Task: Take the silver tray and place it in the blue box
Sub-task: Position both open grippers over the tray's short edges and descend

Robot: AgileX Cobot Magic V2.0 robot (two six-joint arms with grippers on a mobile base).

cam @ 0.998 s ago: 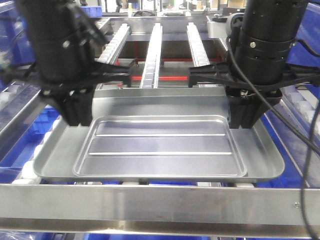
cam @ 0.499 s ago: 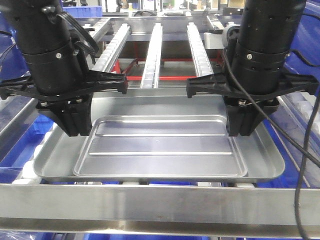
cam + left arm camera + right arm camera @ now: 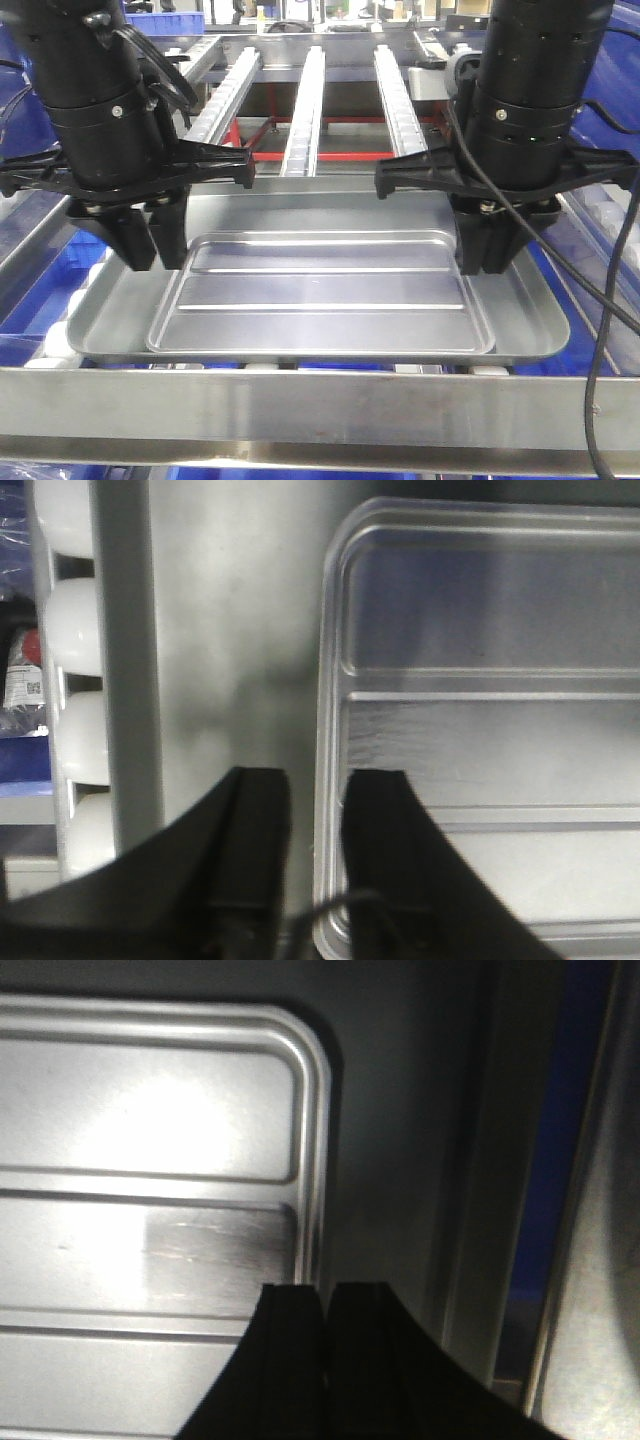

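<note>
On the roller rack, finds the silver tray lying flat beneath both arms. Notes left gripper parted astride the inner left ridge; right gripper pinched almost closed at the right ridge, hold unconfirmed. Advises seating both deeper, closing evenly, then lifting level to avoid tilt.

Even overhead light out front, glare on silver tray, wrist views dim, blurry.

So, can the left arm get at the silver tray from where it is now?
Probably yes. The left gripper hangs just over the silver tray, its fingers open astride the inner ridge, nothing blocking.
</note>
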